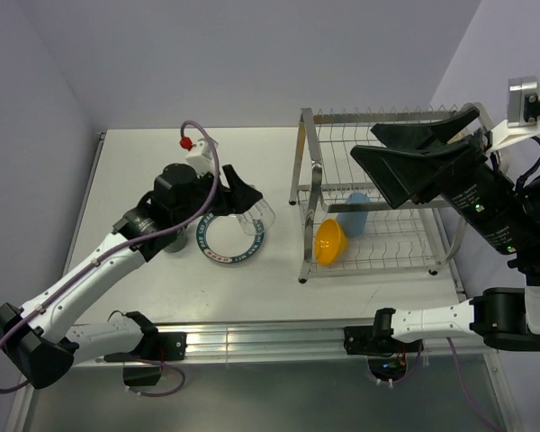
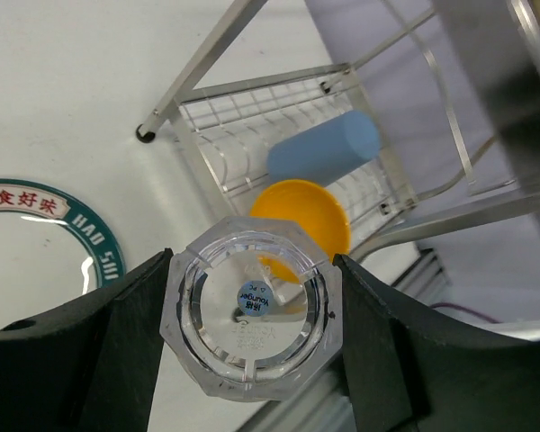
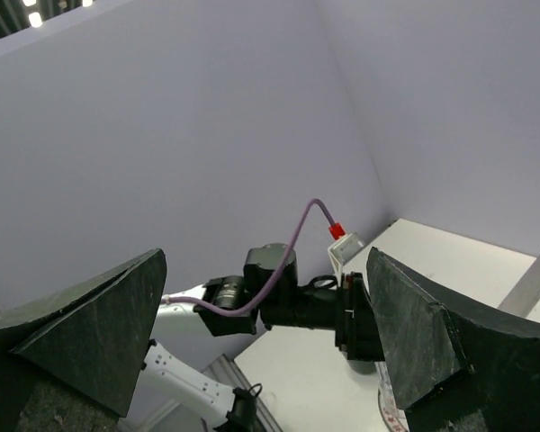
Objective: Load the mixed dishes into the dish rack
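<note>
My left gripper is shut on the clear glass and holds it above the table, left of the dish rack. In the left wrist view the glass sits base-on between the black fingers. The white plate with a teal lettered rim lies flat below the glass, also in the left wrist view. The light blue tumbler and the small orange bowl lie in the rack's lower tier. My right gripper is open and empty, raised over the rack. No beige bowl or dark mug is identifiable.
The rack stands at the table's right side, near the right and front edges. A grey object sits partly hidden under the left arm. An aluminium rail runs along the near edge. Walls close in on both sides.
</note>
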